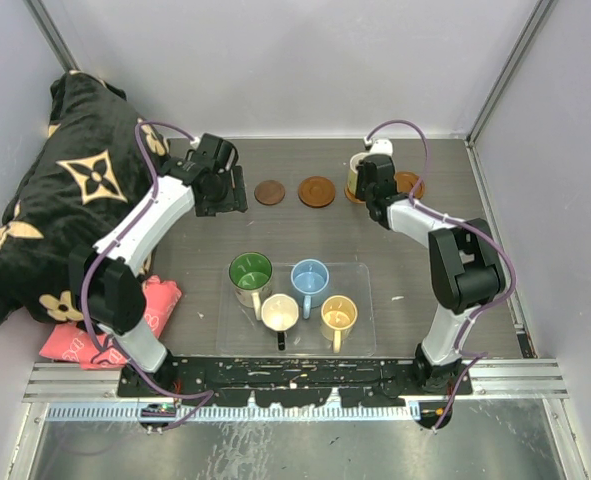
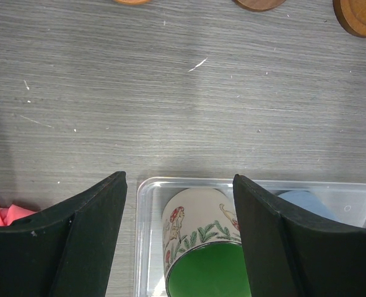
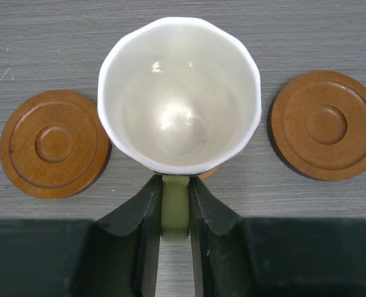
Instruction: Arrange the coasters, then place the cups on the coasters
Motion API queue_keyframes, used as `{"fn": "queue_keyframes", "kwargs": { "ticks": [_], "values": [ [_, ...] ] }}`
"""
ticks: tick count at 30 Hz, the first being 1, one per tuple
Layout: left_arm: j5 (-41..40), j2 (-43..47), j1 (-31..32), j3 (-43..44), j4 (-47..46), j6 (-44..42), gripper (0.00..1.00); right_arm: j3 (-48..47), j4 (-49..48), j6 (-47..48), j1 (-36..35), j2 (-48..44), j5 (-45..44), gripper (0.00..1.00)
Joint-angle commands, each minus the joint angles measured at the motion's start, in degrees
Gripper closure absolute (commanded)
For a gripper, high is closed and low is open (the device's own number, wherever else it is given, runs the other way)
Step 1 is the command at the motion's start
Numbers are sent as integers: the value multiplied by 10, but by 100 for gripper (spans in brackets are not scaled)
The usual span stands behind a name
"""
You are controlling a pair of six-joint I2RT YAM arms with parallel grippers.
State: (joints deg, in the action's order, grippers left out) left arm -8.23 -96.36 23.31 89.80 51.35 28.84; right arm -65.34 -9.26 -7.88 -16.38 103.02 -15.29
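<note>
My right gripper [image 3: 175, 179] is shut on the pale handle of a cup [image 3: 179, 93] with a white inside. This cup sits upright over an orange-brown coaster [image 3: 210, 172], of which only a sliver shows. Bare coasters lie to its left [image 3: 54, 143] and right [image 3: 324, 124]. From above, the coasters [image 1: 316, 191] form a row at the back, with the held cup [image 1: 360, 165] there. My left gripper [image 1: 233, 190] is open and empty, hanging over the table left of the row. The green-inside cup [image 1: 250, 272], light blue cup [image 1: 310, 276], cream cup [image 1: 279, 312] and yellow cup [image 1: 338, 314] stand in the tray.
The clear plastic tray [image 1: 367, 330] sits mid-table near the arm bases. A black blanket with gold patterns [image 1: 65, 190] fills the left side, with a pink cloth [image 1: 65, 340] in front of it. Walls enclose the back and both sides.
</note>
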Motion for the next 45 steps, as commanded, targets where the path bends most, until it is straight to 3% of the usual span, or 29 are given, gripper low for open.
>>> {"fn": "queue_keyframes", "kwargs": {
  "ticks": [1, 45],
  "values": [
    [-3, 1, 3, 24, 0, -11, 29, -36, -90, 3, 2, -13, -2, 99],
    [-1, 7, 2, 15, -4, -12, 28, 26, -136, 30, 2, -6, -17, 99]
  ]
}}
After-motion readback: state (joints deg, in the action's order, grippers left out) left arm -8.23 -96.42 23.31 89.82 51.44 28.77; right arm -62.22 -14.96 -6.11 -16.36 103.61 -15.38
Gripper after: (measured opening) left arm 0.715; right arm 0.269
